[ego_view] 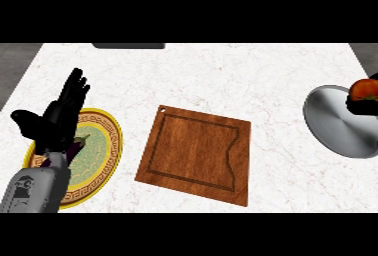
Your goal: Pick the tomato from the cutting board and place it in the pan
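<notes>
The right hand [364, 106], fingers grasping the tomato [362, 89], hangs over the grey pan [332, 125]. The left hand [53, 122], fingers released, partly hides a purple vegetable [77, 145] on the yellow plate [103, 167].

One counter [221, 75], pale veined marble, smooth. One cutting board [196, 152], reddish-brown wood, visible grain, satin. One pan [336, 125], grey brushed metal, dull sheen. One plate [103, 150], glazed, patterned yellow border.
</notes>
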### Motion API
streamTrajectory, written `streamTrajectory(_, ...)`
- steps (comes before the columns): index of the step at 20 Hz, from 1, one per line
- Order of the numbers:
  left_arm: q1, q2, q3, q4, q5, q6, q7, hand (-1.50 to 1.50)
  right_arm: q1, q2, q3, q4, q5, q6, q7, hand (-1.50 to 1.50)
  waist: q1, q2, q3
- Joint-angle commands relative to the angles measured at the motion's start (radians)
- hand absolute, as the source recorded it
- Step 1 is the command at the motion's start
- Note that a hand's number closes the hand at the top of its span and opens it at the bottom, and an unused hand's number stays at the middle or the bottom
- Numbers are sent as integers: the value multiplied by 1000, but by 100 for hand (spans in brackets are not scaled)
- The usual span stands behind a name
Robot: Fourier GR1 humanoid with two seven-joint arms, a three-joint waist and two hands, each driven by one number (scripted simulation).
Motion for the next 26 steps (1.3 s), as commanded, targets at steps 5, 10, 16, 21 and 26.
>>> streamTrajectory(5, 31, -15, -19, -17, -18, -8, -33, 0, -140, -49, -141, 536, -60, -194, -352, 150, 22, 5, 1)
streamTrajectory(10, -4, -14, -10, -4, -4, -14, -16, 0, -200, -31, -254, 639, -216, -141, -498, 150, 29, 12, 5)
streamTrajectory(16, -5, -25, -25, -12, -23, 0, -7, 0, -228, -69, -315, 804, -307, 149, -558, -150, 32, 14, 5)
streamTrajectory(21, -39, -7, -2, 32, -6, -28, -21, 0, -237, -68, -336, 887, -302, 90, -696, -150, 32, 16, 4)
streamTrajectory(26, 0, 8, 25, -4, 10, -28, -7, 0, -176, -85, -463, 839, -436, 87, -911, -150, 13, 6, 4)
